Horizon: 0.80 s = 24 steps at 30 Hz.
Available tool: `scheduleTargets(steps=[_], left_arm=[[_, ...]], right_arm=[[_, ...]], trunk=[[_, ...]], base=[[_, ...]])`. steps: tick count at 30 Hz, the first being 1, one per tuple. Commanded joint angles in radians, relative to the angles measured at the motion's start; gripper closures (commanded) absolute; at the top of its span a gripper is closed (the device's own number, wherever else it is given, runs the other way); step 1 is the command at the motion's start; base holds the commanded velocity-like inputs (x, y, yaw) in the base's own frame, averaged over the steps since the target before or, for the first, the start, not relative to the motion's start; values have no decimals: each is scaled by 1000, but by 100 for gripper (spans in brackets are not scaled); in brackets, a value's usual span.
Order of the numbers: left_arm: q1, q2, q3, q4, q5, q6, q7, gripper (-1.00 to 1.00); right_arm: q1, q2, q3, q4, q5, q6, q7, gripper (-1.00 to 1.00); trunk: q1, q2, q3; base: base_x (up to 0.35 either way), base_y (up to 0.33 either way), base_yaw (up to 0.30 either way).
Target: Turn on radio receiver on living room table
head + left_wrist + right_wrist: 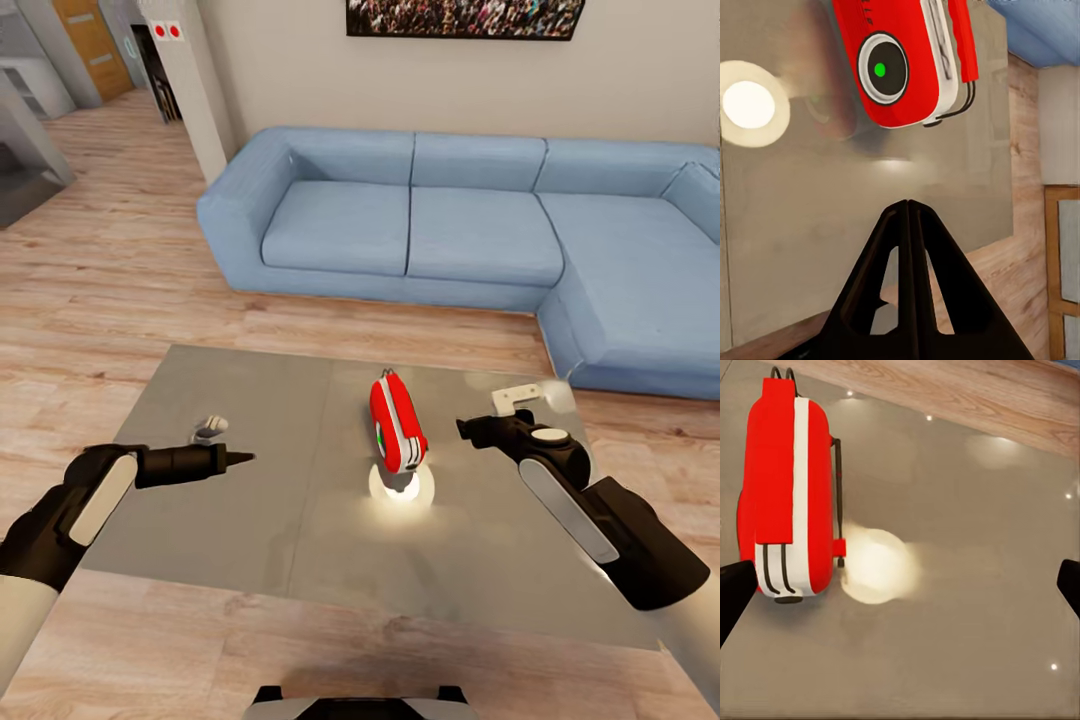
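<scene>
Living room with light wood floor (120, 290) and blue sofa (450, 215) behind a low glossy table (250, 500). The radio receiver (397, 420) stands on edge near the table's centre, beside a bright lamp reflection (400, 488). The left gripper (236, 458), fingers pressed together into a point, aims at the radio's round dial (883, 69), which carries a green dot, plausibly for a poke at the switch. The right gripper (466, 428) hovers just beside the radio's other flank with fingertips (735, 589) spread wide, holding nothing. No containers are present.
</scene>
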Motion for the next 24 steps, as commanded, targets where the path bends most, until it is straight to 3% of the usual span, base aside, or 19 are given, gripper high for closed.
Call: scheduleTargets(steps=[1,7,18,24], left_arm=[[0,-2,-5,8,0,-11,0,100],[0,-9,-81,61,3,-98,-4,100],[0,-9,-88,68,2,-103,-3,100],[0,-9,-90,74,4,-103,-2,100]], right_arm=[[2,0,0,0,0,0,0,-100],[6,1,0,0,-1,0,6,-100],[7,-1,0,0,0,-4,2,-100],[17,-22,0,0,-2,-18,2,-100]], trunk=[[0,0,2],[0,0,7],[0,0,18],[0,0,26]], base=[[0,0,0],[0,0,5],[0,0,-157],[0,0,-200]])
